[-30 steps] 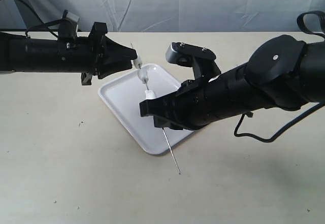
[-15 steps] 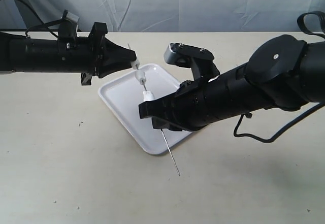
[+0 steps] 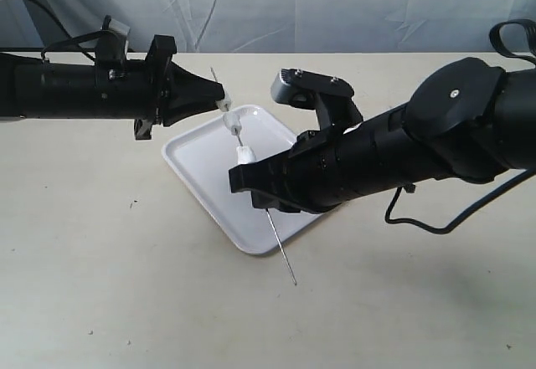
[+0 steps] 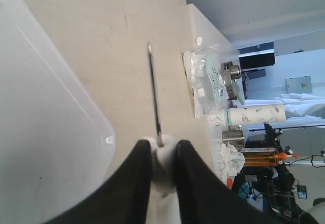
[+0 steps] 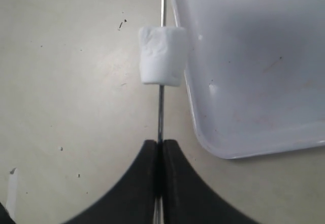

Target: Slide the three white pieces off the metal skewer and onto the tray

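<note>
The metal skewer [image 3: 280, 252] slants above the tray [image 3: 201, 164], its lower tip over the table past the tray's near corner. My left gripper [image 3: 223, 101] is shut on the top white piece [image 4: 163, 160], with the skewer [image 4: 154, 92] sticking out beyond it. A second white piece [image 3: 235, 123] sits just below, and the third white piece [image 3: 245, 156] lower still. My right gripper [image 5: 160, 147] is shut on the skewer [image 5: 161, 112] just beneath that third piece [image 5: 162, 55]. The tray [image 5: 254, 56] lies beside it.
A black cable [image 3: 419, 222] hangs in the air under the right arm. The left wrist view shows a plastic bag [image 4: 205, 82] and bottles [image 4: 254, 115] past the table's edge. A pale cloth backdrop [image 3: 335, 9] hangs behind the table.
The right arm and the skewer have barely moved. The left gripper has closed further, the right grip looks unchanged, and the three pieces keep about the same spacing.
</note>
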You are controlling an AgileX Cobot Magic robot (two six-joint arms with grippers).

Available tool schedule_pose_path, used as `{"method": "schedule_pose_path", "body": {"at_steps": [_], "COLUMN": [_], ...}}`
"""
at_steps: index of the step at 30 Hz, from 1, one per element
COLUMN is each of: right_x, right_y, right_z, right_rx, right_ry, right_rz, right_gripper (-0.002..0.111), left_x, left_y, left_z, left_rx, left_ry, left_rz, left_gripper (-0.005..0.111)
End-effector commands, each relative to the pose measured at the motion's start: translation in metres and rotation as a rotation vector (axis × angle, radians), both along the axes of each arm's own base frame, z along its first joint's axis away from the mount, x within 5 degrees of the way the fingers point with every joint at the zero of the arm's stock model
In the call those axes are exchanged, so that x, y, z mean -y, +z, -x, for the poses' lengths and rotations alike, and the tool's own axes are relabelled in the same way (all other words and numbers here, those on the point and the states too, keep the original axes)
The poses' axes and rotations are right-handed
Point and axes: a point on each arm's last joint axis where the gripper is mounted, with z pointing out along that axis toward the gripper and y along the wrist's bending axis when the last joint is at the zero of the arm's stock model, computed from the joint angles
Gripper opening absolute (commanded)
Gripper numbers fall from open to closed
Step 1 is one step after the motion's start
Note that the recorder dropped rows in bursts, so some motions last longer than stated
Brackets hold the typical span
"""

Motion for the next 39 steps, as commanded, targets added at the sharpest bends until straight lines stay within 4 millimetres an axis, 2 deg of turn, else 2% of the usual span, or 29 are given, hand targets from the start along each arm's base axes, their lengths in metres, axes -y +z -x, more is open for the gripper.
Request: {"method": "schedule_pose_path", "body": {"at_steps": [1,8,14,21,30,32,37,39], "right_x": [0.001,0.000,0.000,0.000,0.008,0.010,0.011,0.010], "right_y": [0.001,0.000,-0.002,-0.002,-0.009,-0.008,-0.004,-0.010], "right_z": [-0.002,0.004,0.009,0.011,0.010,0.003,-0.008,-0.010], "right_rx": [0.020,-0.016,-0.040,-0.059,-0.042,0.016,0.109,0.090], "right_ry": [-0.013,0.036,0.094,0.121,0.129,0.079,-0.021,-0.023], "right_rz": [0.001,0.004,0.022,0.026,0.148,0.163,0.137,0.149], "right_gripper": [-0.001,-0.001,-0.001,-0.001,-0.001,-0.001,-0.001,-0.001], "left_x": [0.002,0.000,-0.001,-0.009,-0.017,-0.008,0.001,0.005], "left_y": [0.006,0.004,0.013,0.015,0.009,0.006,0.006,0.009], "left_z": [0.001,-0.002,-0.015,-0.032,-0.037,-0.027,-0.020,-0.017], "left_rx": [0.015,0.013,0.060,0.096,0.050,0.012,-0.021,-0.027], "left_ry": [-0.017,0.018,0.055,0.176,0.275,0.161,0.078,0.055], "left_rz": [0.025,-0.013,-0.043,-0.159,-0.222,-0.233,-0.221,-0.178], "left_gripper": [0.014,0.009,0.009,0.009,0.009,0.012,0.041,0.041]}}
